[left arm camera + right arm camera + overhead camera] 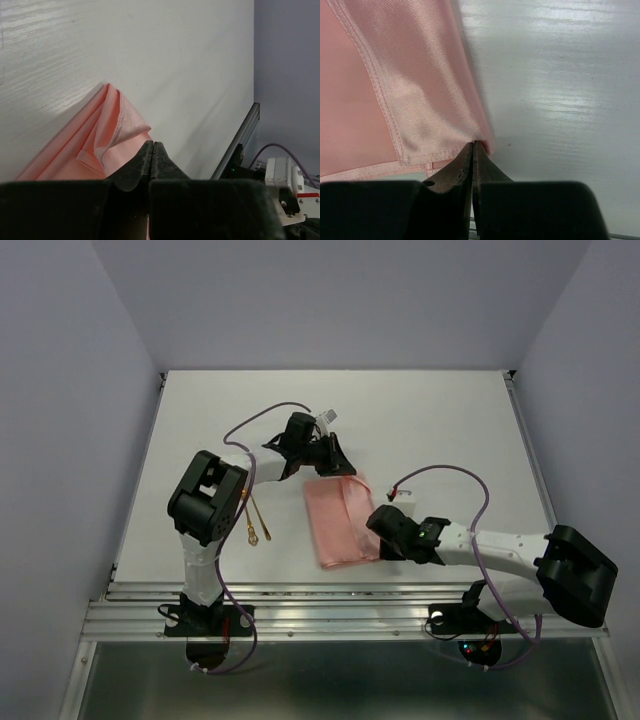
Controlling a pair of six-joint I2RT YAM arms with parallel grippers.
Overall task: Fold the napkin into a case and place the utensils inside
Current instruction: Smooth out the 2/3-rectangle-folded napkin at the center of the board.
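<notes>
The salmon-pink napkin (pixel 340 520) lies in the middle of the white table, folded into a narrow layered strip, the case. My left gripper (pixel 335 468) is at its far end. In the left wrist view its jaws (pixel 153 144) are pressed together over the cloth's edge (pixel 100 135), with a sliver of pink showing between the fingers. My right gripper (pixel 380 540) is at the near right corner, shut (pixel 473 144) with the folded corner of the napkin (pixel 395 90) pinched at its tips. The gold utensils (pixel 260 522) lie together on the table left of the napkin, under the left arm.
The white table (pixel 450 420) is closed in by grey walls at the back and both sides. A ribbed metal rail (pixel 350 600) runs along the near edge by the arm bases. Purple cables loop over both arms.
</notes>
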